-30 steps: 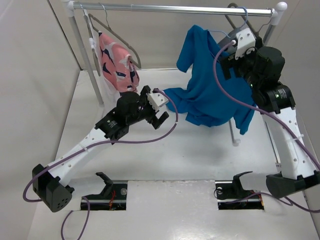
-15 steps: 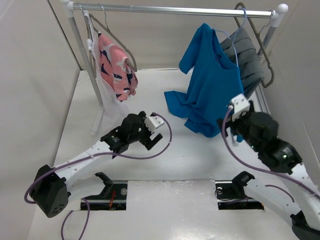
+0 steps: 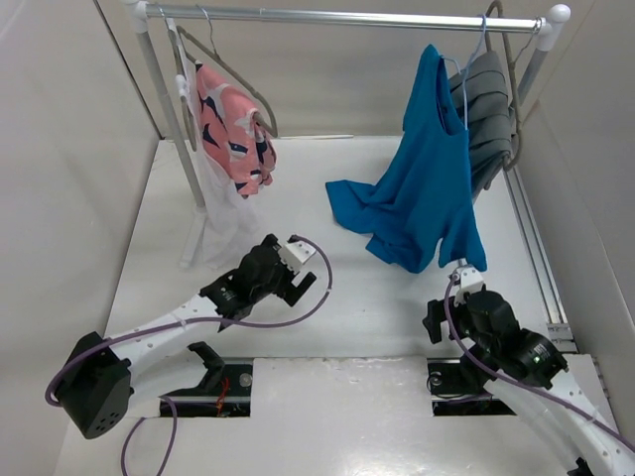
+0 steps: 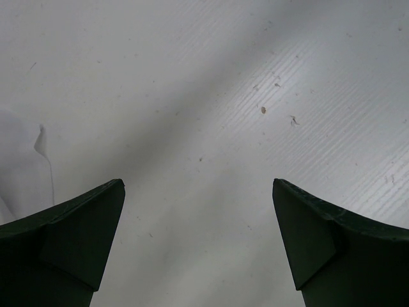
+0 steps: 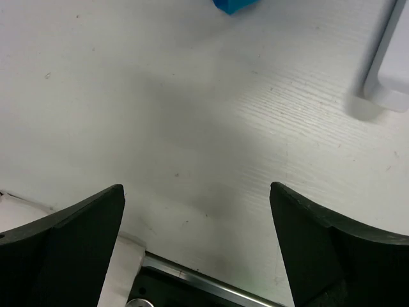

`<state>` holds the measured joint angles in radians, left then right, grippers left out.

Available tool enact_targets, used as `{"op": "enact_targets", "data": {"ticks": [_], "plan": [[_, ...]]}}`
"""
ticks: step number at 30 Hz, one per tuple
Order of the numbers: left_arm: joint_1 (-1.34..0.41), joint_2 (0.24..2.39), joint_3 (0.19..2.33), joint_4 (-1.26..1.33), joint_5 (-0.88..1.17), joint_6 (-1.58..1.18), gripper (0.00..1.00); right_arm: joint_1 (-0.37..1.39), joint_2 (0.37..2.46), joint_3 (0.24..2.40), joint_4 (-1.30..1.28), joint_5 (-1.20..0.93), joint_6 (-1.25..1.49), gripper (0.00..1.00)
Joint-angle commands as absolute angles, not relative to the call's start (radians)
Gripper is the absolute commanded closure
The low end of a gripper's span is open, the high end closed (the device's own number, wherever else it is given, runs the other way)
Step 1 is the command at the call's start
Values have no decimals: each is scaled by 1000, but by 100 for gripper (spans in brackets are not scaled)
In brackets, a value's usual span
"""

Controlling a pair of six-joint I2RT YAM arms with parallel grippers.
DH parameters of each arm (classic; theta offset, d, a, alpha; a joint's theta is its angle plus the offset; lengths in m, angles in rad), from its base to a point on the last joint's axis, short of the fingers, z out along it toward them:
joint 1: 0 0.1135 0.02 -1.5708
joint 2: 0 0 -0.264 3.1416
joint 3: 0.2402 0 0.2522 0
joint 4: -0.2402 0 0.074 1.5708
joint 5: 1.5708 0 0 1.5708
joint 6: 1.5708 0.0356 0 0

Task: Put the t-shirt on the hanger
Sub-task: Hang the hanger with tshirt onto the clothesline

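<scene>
Right pincer (image 5: pixel 198 198) away from the t-shirt (image 3: pixel 432 188), low near its base; left pincer (image 4: pixel 198 192) back too; t-shirt still at the rail's right end.

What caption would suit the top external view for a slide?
Blue t-shirt hangs on the light-blue hanger on the rail; left gripper and right gripper open and empty.

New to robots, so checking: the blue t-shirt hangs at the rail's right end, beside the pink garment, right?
Not quite. The top external view shows the t-shirt at the rail's right end beside the pleated grey garment; the pink garment hangs at the left end.
</scene>
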<state>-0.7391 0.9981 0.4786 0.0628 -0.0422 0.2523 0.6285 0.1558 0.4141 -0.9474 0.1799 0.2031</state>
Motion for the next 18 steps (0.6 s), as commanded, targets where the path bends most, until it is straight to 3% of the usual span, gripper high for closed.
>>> {"op": "enact_targets", "data": {"ticks": [1,6,18], "plan": [[-750,971,442,161,-116,224,0,638,146,399,-910,156,278,0],[-750,962,330,352,-138,192,0,638,216,390,-890,146,246,0],[-750,980,298,403,-138,172,0,638,198,402,-871,154,215,0]]}}
